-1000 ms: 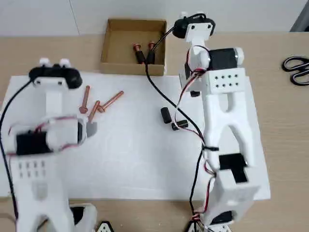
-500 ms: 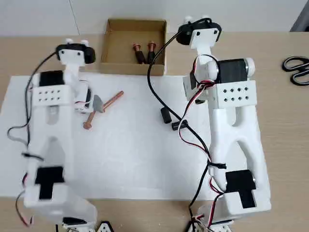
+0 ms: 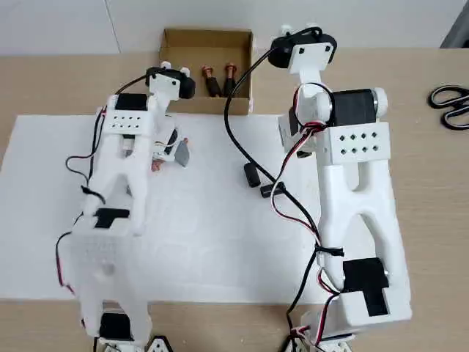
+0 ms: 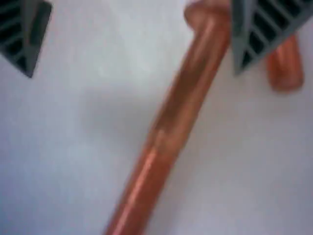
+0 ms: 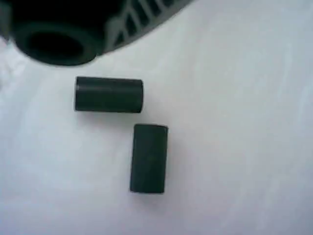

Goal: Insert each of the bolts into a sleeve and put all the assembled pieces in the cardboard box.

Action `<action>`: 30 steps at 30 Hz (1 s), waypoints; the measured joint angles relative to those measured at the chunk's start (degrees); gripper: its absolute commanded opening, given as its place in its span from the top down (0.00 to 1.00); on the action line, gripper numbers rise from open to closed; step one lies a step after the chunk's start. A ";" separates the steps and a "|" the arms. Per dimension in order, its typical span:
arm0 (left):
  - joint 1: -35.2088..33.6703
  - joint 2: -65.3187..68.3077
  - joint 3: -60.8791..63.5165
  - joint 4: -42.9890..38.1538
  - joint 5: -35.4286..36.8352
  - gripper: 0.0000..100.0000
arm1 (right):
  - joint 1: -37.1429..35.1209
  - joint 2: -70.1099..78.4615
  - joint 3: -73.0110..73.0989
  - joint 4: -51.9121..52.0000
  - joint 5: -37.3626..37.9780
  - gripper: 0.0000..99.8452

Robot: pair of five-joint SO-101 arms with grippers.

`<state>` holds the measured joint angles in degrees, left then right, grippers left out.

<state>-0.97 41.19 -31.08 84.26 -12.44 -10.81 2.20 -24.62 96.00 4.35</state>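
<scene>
The left hand (image 4: 139,34) hangs wide open over a copper bolt (image 4: 178,117) that lies on the white sheet (image 3: 205,249), left of centre and not far from the box. One finger (image 4: 266,29) overlaps the bolt's end, and the other stands well clear. A second bolt (image 4: 284,68) lies just beside the first. For a clean pick, the hand should centre on the shank so the neighbour is not pinched too, then close square across it. The right hand (image 5: 83,24) appears to hold a black sleeve (image 5: 54,46), bore open, above two loose sleeves (image 3: 251,174) at mid-sheet. The cardboard box (image 3: 179,73), at the far edge of the surface, holds two assembled pieces (image 3: 211,79) side by side in its right half.
</scene>
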 measured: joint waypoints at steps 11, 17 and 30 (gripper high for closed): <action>1.49 9.41 -14.59 8.00 2.11 1.00 | 0.00 0.00 0.00 0.00 0.00 1.00; 3.52 9.85 -21.27 13.98 2.55 0.99 | 0.00 0.00 0.00 0.00 0.00 1.00; 5.98 9.49 -22.77 15.12 -4.92 1.00 | 0.26 0.00 0.00 0.00 0.00 0.99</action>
<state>5.01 50.68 -53.85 99.38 -17.36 -10.55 2.20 -24.62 96.00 4.35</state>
